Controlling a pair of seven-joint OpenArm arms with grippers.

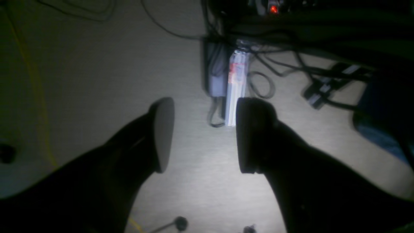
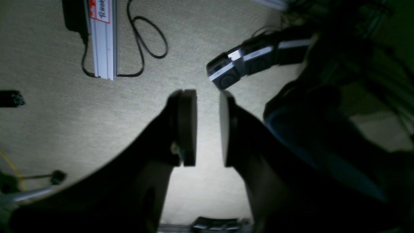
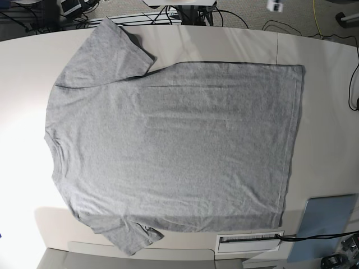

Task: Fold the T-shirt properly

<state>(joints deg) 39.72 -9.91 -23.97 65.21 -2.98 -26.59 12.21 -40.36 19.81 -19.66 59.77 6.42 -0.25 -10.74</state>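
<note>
Lying flat on the pale counter, the grey T-shirt shows its plain side, neck to the left of the base view, hem to the right. No words show on it. A blue-grey panel sits near the hem corner. The left fingers stand about half open over carpet, holding nothing. The right fingers stand a little apart, also holding nothing. A metal bar there has a red and white label with handwriting too cut off to read.
</note>
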